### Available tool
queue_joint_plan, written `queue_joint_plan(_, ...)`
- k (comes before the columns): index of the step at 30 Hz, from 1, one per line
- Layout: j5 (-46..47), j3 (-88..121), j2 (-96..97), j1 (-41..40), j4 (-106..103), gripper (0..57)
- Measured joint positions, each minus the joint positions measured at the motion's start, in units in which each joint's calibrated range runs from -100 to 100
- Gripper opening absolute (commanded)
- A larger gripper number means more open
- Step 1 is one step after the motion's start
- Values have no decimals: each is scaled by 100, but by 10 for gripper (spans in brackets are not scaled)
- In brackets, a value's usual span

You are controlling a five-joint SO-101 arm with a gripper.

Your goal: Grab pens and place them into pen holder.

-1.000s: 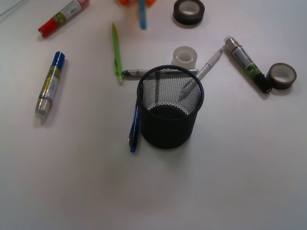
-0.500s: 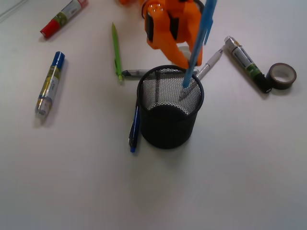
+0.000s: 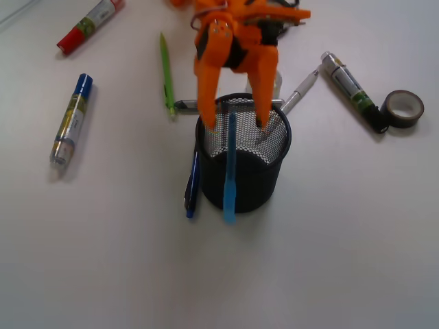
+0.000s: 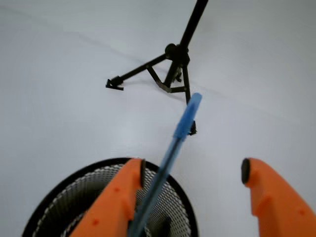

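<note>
One light-blue pen [image 3: 229,171] now leaning on the holder [image 3: 243,179] rim, released, gripper [image 3: 234,122] lower than before, jaws spread apart above the cup.

The gripper [image 3: 233,122] is moulded in bright orange plastic, glossy enough to catch white highlights near its upper body. Its two jaws are long, tapering prongs with rounded edges. In the wrist view each jaw carries a small dark pad at its inner tip. Dark parts show at the top of the body.
</note>
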Motion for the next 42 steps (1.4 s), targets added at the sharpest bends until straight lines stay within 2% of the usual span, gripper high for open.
queue_joint_plan(8,161,-162,-2256,917,5054,230)
queue_joint_plan(16,425,907,-3284,1273,7680,230)
queue_joint_plan(23,444,1536,-2840,1287,8026,230)
queue_joint_plan(42,127,1141,-549,1406,7551,230)
